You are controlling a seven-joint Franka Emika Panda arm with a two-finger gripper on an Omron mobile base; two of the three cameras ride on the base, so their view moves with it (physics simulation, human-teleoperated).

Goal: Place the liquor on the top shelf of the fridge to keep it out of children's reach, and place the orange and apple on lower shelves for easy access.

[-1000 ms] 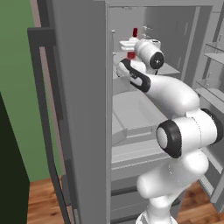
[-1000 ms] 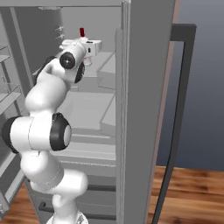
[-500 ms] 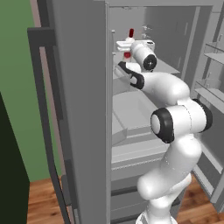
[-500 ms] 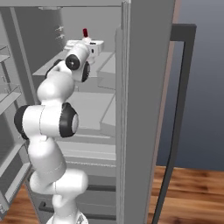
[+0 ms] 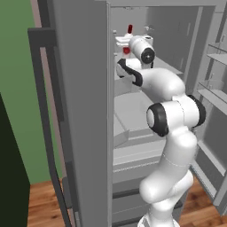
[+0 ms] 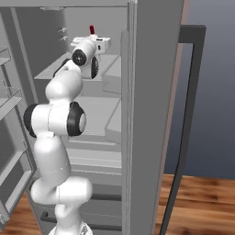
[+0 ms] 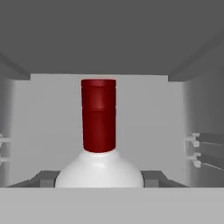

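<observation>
My gripper [image 7: 99, 179] is shut on the liquor [image 7: 99, 118], a clear-white bottle with a red cap, held upright. Its fingertips [image 7: 43, 177] flank the bottle's shoulders. In the left base view the arm reaches deep into the open fridge [image 5: 80, 88], and the liquor [image 5: 130, 29] pokes its red cap above the gripper [image 5: 125, 44] near the cavity's ceiling. From the right, the liquor [image 6: 92, 30] and gripper [image 6: 94, 40] hang over the top shelf [image 6: 48, 71] of the fridge [image 6: 151, 92]. Whether the bottle touches the shelf is hidden. The orange and apple are out of view.
Lower shelves and a drawer [image 5: 133, 128] lie below the arm. Narrow door racks [image 5: 217, 53] line the open door on the right, door racks [image 6: 7, 55] on the left from the other side. A dark bar handle [image 6: 190, 92] runs down the near open door.
The arm has stretched further into the fridge. The bottle has gone deeper and slightly higher with the gripper.
</observation>
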